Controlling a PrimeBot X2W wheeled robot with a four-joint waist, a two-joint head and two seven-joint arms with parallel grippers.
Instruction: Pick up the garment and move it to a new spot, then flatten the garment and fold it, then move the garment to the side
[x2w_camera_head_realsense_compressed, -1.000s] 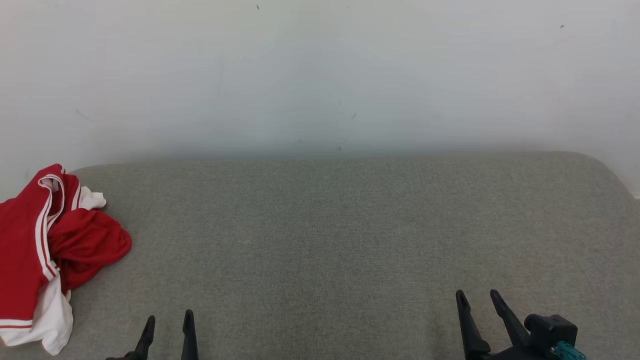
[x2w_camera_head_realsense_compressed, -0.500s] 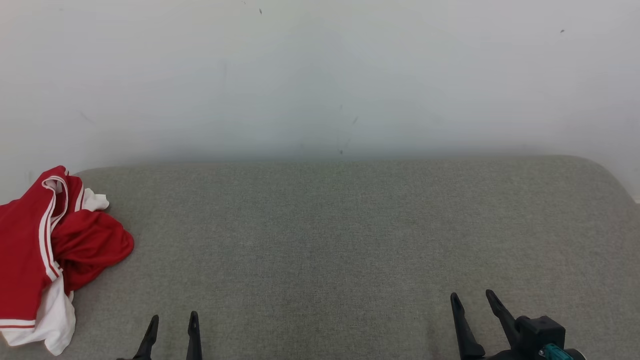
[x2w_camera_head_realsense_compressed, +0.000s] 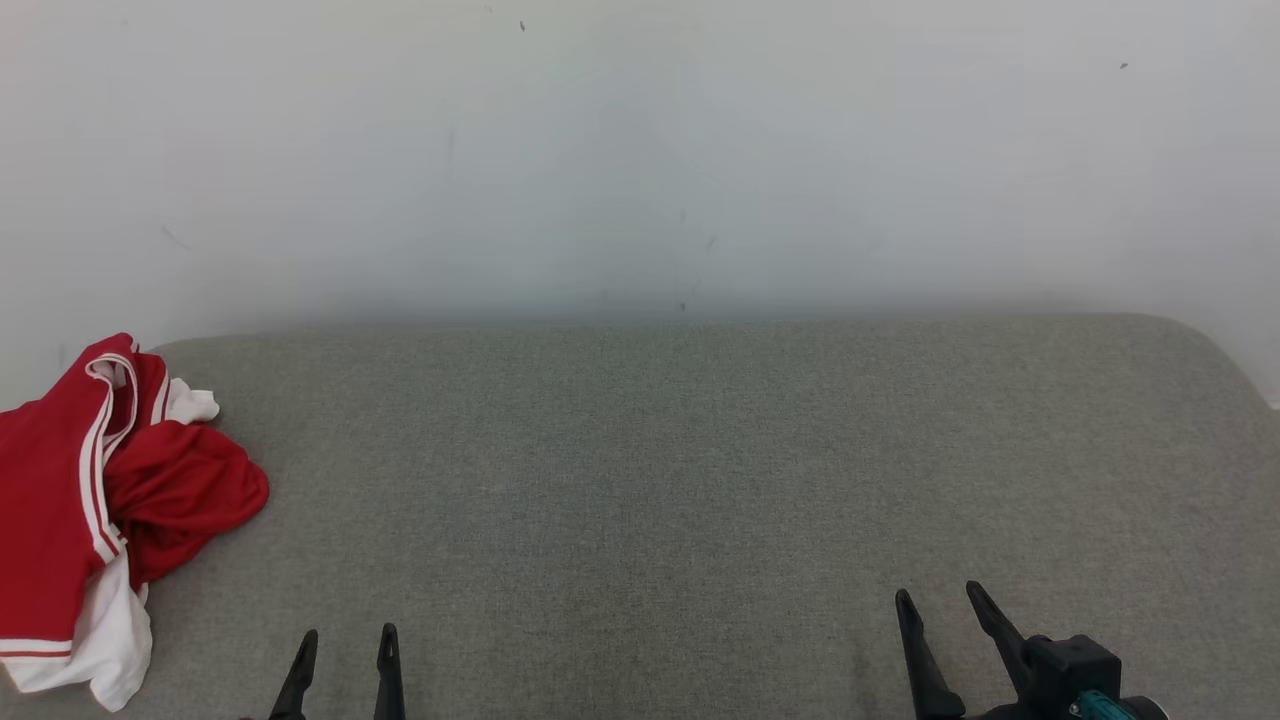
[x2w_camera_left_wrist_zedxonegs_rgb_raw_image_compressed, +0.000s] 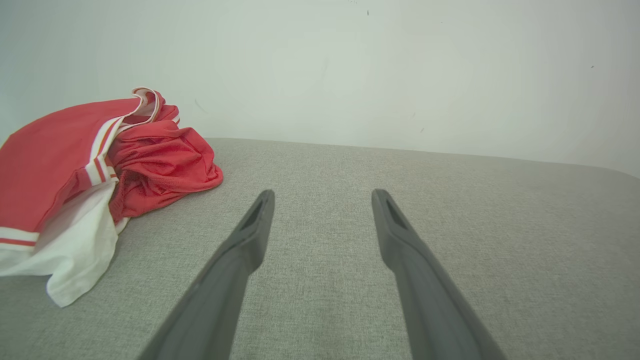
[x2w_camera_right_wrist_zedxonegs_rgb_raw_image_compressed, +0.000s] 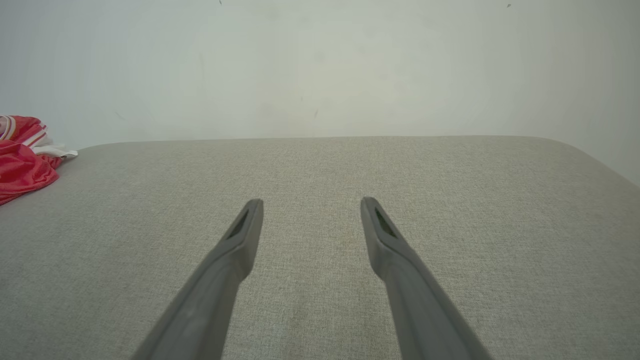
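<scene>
Your left end effector (x2w_camera_head_realsense_compressed: 347, 633) and right end effector (x2w_camera_head_realsense_compressed: 939, 592) both hang spread and empty over the grey padded surface (x2w_camera_head_realsense_compressed: 650, 480). The red-and-white garment (x2w_camera_head_realsense_compressed: 60, 500) sits bunched at its left edge. Pinch only 1 loose layer and it may trail or slip off.

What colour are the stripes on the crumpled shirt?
The stripes on the red garment are white with a thin red line between. The left wrist view shows them best.

Plain white wall (x2w_camera_head_realsense_compressed: 640, 150), grey fabric cushion (x2w_camera_head_realsense_compressed: 700, 480) below, soft even light
</scene>
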